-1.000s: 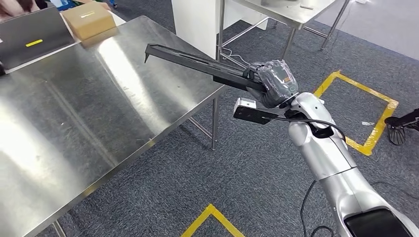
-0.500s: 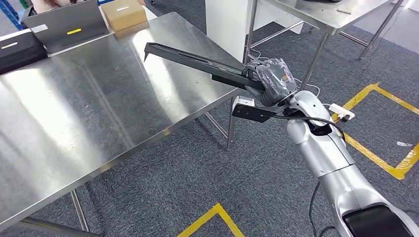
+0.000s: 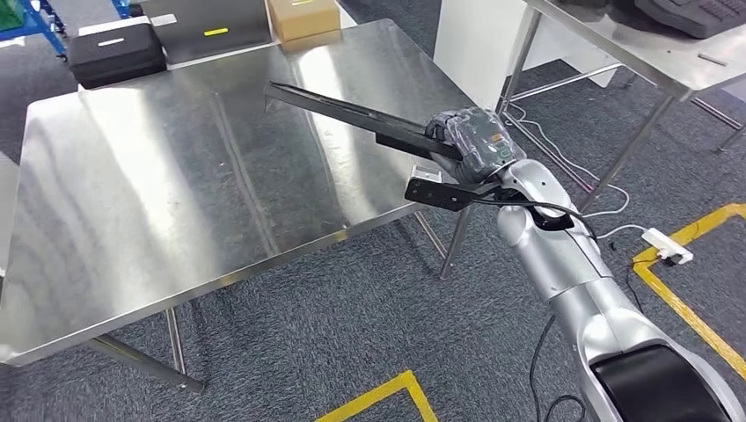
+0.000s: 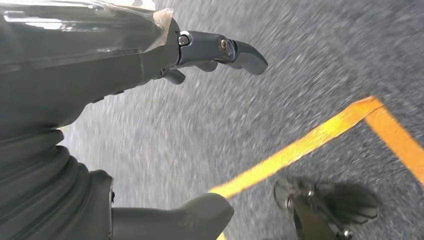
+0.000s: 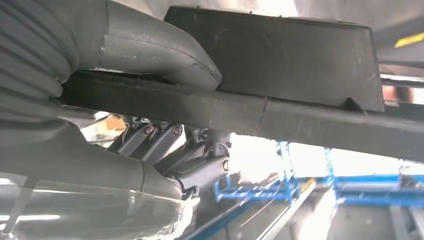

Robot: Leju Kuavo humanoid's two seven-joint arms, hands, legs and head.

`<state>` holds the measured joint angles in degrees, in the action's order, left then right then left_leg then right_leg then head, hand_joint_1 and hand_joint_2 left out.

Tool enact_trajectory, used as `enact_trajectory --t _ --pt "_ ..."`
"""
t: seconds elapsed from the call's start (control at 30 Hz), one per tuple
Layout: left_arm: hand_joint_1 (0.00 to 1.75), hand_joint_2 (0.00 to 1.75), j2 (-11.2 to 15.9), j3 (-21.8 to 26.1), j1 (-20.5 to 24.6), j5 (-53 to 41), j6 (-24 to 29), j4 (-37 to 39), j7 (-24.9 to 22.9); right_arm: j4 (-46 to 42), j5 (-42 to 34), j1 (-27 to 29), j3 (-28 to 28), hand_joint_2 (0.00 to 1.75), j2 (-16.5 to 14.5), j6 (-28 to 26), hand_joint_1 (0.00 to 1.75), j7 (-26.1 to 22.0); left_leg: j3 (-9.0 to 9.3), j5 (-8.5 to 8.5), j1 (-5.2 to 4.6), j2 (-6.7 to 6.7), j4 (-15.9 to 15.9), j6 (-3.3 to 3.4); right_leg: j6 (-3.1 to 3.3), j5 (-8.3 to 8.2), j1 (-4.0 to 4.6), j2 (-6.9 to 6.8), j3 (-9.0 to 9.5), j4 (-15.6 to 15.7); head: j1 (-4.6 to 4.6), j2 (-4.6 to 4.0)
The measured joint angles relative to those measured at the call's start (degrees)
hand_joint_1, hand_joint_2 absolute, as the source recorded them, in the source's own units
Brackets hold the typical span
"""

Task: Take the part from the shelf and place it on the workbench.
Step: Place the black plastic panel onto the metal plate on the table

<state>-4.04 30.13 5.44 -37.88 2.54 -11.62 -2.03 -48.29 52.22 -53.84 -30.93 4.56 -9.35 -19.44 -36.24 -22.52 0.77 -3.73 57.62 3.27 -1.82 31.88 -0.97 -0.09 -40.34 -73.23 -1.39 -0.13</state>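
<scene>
The part (image 3: 352, 112) is a long black strip. My right hand (image 3: 471, 141) grips it at one end and holds it out over the right side of the steel workbench (image 3: 158, 185), above the surface. In the right wrist view the thumb and fingers (image 5: 165, 145) clamp the black part (image 5: 280, 80) from both sides. My left hand (image 4: 150, 130) hangs over the grey carpet, fingers (image 4: 225, 50) apart with nothing in them.
At the workbench's far edge lie a black case (image 3: 116, 53), a grey box (image 3: 207, 22) and a cardboard box (image 3: 303, 16). A second steel table (image 3: 633, 53) stands to the right. Yellow floor tape (image 3: 686, 299) and a white power strip (image 3: 666, 246) lie on the carpet.
The camera has turned, so the workbench has shifted right and more of it shows. The part stays in my right hand, reaching farther over the workbench.
</scene>
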Motion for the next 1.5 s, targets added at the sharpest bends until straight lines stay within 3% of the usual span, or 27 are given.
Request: enact_trajectory --t 0.07,0.1,0.17,0.23,0.3,0.37,0.43,0.47,0.5,0.53,0.6,0.67,0.73,0.8,0.87,0.93,0.97,1.0,1.03,1.1,1.17,1.23,1.27,1.33,1.4,1.47,1.5 --pt "0.00 1.75 -0.13 0.70 -0.08 0.68 -0.97 0.01 2.86 3.15 0.52 -1.33 0.34 1.75 -0.71 -0.55 1.75 -1.23 -0.31 -0.12 0.23 -1.58 0.53 -0.71 -1.48 -3.39 -0.95 1.68 3.09 7.57 0.05 0.00" --pt "0.00 1.75 -0.16 1.12 0.05 1.21 -1.52 0.00 4.99 4.64 0.78 -2.09 0.52 1.75 -0.97 -0.84 1.75 -1.86 -0.66 -0.24 0.29 -2.36 0.93 -1.19 -1.77 -4.61 -1.29 2.78 4.45 10.82 0.02 0.00" --pt "0.00 1.75 -0.19 2.17 0.40 2.57 -2.41 -0.04 10.00 7.26 1.23 -3.16 0.84 1.75 -1.33 -1.21 1.75 -2.92 -1.38 -0.24 0.36 -3.82 1.32 -2.16 -1.35 -5.39 -1.30 3.84 5.70 13.67 0.00 0.00" --pt "0.00 1.75 -0.31 3.20 0.38 3.40 -2.75 -0.06 15.13 9.20 1.59 -3.64 1.05 1.75 -1.68 -1.28 1.75 -3.77 -1.84 0.00 0.74 -4.64 1.16 -2.87 -0.30 -5.54 -1.16 2.61 5.92 13.71 -0.03 0.00" --pt "0.00 1.75 -0.44 3.93 0.35 3.61 -2.96 -0.06 19.55 10.91 2.01 -4.21 1.15 1.75 -2.16 -1.28 1.75 -4.50 -2.93 -1.07 0.75 -1.98 2.95 -3.30 0.57 -5.78 -1.30 1.52 6.03 13.85 -0.34 0.00" --pt "0.00 1.75 -0.51 4.33 0.78 3.72 -3.45 -0.07 21.86 12.23 2.50 -4.67 1.26 1.75 -2.41 -1.29 1.75 -4.89 -5.86 -4.25 0.57 2.05 9.04 -3.59 1.16 -5.77 -1.02 0.35 6.09 13.91 -0.68 0.00" --pt "0.00 1.75 -0.68 4.70 1.16 4.05 -4.33 -0.06 23.15 13.46 3.05 -4.85 1.31 1.75 -2.45 -1.29 1.75 -5.02 -9.25 -6.82 0.61 3.43 15.74 -3.71 1.48 -5.58 -0.62 -1.06 6.17 13.89 -0.72 0.00" --pt "0.00 1.75 -0.79 4.91 1.23 4.23 -4.82 -0.05 23.76 14.04 3.32 -4.87 1.31 1.75 -2.51 -1.30 1.75 -5.06 -9.89 -6.81 0.60 3.57 16.90 -3.66 1.59 -5.48 -0.49 -1.77 6.23 13.88 -0.73 0.00" --pt "0.00 1.75 -0.87 5.12 1.23 4.39 -5.27 -0.06 24.36 14.53 3.53 -4.90 1.31 1.75 -2.63 -1.31 1.75 -5.10 -9.40 -5.81 0.58 3.68 15.85 -3.50 1.71 -5.38 -0.37 -2.44 6.32 13.88 -0.72 0.00" --pt "0.00 1.75 -0.92 5.33 1.24 4.51 -5.47 -0.07 24.95 14.93 3.67 -5.01 1.31 1.75 -2.79 -1.31 1.75 -5.14 -7.82 -4.11 0.49 4.06 12.81 -3.22 1.75 -5.24 -0.27 -3.06 6.46 13.88 -0.72 0.00" --pt "0.00 1.75 -1.00 5.67 1.37 4.77 -4.93 -0.13 26.56 15.55 3.85 -5.45 1.36 1.75 -3.07 -1.31 1.75 -5.15 -3.89 -1.29 -0.12 6.59 5.42 -2.36 1.59 -4.90 0.15 -4.22 6.75 13.90 -0.67 0.00" --pt "0.00 1.75 -1.24 6.05 1.56 5.17 -3.12 -0.27 29.19 16.17 4.10 -5.91 1.45 1.75 -3.19 -1.29 1.75 -5.15 -2.25 -0.63 -0.84 8.02 2.15 -1.67 1.13 -4.57 0.55 -5.32 6.99 13.98 -0.58 0.00" --pt "0.00 1.75 -1.60 6.64 1.62 5.92 -0.97 -0.37 32.14 16.74 4.45 -6.07 1.49 1.75 -3.32 -1.24 1.75 -5.19 -2.12 -0.49 -0.96 6.63 1.77 -1.20 0.61 -4.31 0.76 -6.31 7.32 14.25 -0.52 0.00" --pt "0.00 1.75 -2.05 7.36 1.62 6.81 0.20 -0.41 33.97 17.19 4.82 -6.14 1.49 1.75 -3.40 -1.21 1.75 -5.26 -1.48 -0.07 -0.68 5.28 0.88 -0.56 0.30 -3.44 0.72 -4.62 7.06 13.13 -0.40 0.00" --pt "0.00 1.75 -2.39 8.09 1.81 7.55 -0.03 -0.43 34.67 17.81 5.24 -6.22 1.47 1.75 -3.35 -1.20 1.75 -5.30 -1.03 0.20 -0.44 3.93 0.32 -0.06 0.58 -0.94 0.46 -1.48 4.51 7.54 -0.21 0.00" --pt "0.00 1.75 -2.58 8.70 1.98 7.98 -0.71 -0.42 35.03 18.65 5.56 -6.01 1.44 1.75 -3.24 -1.17 1.75 -5.31 -1.02 0.24 -0.36 2.17 0.31 0.10 0.75 1.44 0.33 -0.31 0.67 0.25 -0.12 0.00" --pt "0.00 1.75 -2.68 8.92 1.94 8.16 -1.29 -0.42 35.24 19.04 5.64 -5.84 1.41 1.75 -3.19 -1.16 1.75 -5.30 -1.02 0.24 -0.35 1.21 0.33 0.09 0.52 1.61 0.29 -0.20 -0.50 -1.48 -0.13 0.00" --pt "0.00 1.75 -2.78 9.12 1.84 8.30 -2.15 -0.41 35.53 19.32 5.71 -5.72 1.40 1.75 -3.18 -1.15 1.75 -5.30 -1.01 0.24 -0.33 0.26 0.37 0.07 0.12 0.82 0.24 -0.12 -0.64 -0.97 -0.13 0.00" --pt "0.00 1.75 -2.85 9.32 1.73 8.45 -3.23 -0.40 35.96 19.53 5.83 -5.71 1.39 1.75 -3.19 -1.15 1.75 -5.30 -1.00 0.24 -0.30 -0.65 0.45 0.00 -0.38 -0.75 0.11 0.15 0.27 1.69 -0.14 0.00" --pt "0.00 1.75 -2.91 9.64 1.61 8.53 -4.68 -0.41 36.91 19.90 6.24 -6.00 1.37 1.75 -3.17 -1.14 1.75 -5.28 -1.19 0.11 -0.33 -2.23 0.85 -0.39 -1.17 -4.29 -0.37 2.15 3.54 9.49 -0.09 0.00" --pt "0.00 1.75 -2.85 9.89 1.59 8.47 -4.76 -0.42 37.72 20.36 6.91 -6.28 1.24 1.75 -3.23 -1.15 1.75 -5.17 -1.63 0.00 -0.39 -3.46 1.22 -1.04 -0.97 -5.85 -0.64 3.48 5.43 13.67 -0.12 0.00" --pt "0.00 1.75 -2.73 10.11 1.41 8.45 -4.08 -0.42 38.32 20.83 7.59 -6.42 0.99 1.75 -3.44 -1.25 1.75 -4.83 -2.04 0.13 -0.17 -4.46 1.21 -1.66 -0.11 -5.97 -0.55 2.54 5.61 13.97 -0.11 0.00" --pt "0.00 1.75 -2.68 10.24 1.24 8.45 -3.67 -0.42 38.58 21.06 7.90 -6.57 0.88 1.75 -3.49 -1.31 1.75 -4.51 -2.25 0.05 -0.10 -4.12 1.39 -1.93 0.23 -6.05 -0.55 1.97 5.67 14.04 -0.10 0.00" --pt "0.00 1.75 -2.57 10.48 0.99 8.46 -3.12 -0.41 39.06 21.50 8.45 -7.07 0.79 1.75 -3.42 -1.55 1.75 -3.79 -3.58 -1.53 -0.16 -1.24 3.99 -2.47 1.05 -6.16 -0.69 0.83 5.80 14.20 -0.51 0.00" --pt "0.00 1.75 -2.53 10.71 0.93 8.48 -3.09 -0.40 39.32 22.07 9.00 -7.60 0.74 1.75 -3.07 -1.80 1.75 -3.20 -6.88 -4.88 -0.14 2.35 10.76 -2.91 1.60 -6.04 -0.43 -0.30 5.89 14.20 -0.93 0.00" --pt "0.00 1.75 -2.52 10.89 0.83 8.48 -3.07 -0.40 39.36 22.79 9.51 -7.93 0.69 1.75 -2.63 -1.96 1.75 -2.60 -9.92 -6.76 -0.01 3.51 16.57 -3.06 1.80 -5.87 -0.22 -1.64 5.96 14.19 -0.93 0.00" --pt "0.00 1.75 -2.51 10.93 0.72 8.47 -3.01 -0.40 39.37 23.13 9.82 -8.02 0.69 1.75 -2.46 -2.08 1.75 -2.15 -10.09 -6.27 0.00 3.64 16.78 -2.98 1.88 -5.80 -0.16 -2.30 6.00 14.19 -0.94 0.00"
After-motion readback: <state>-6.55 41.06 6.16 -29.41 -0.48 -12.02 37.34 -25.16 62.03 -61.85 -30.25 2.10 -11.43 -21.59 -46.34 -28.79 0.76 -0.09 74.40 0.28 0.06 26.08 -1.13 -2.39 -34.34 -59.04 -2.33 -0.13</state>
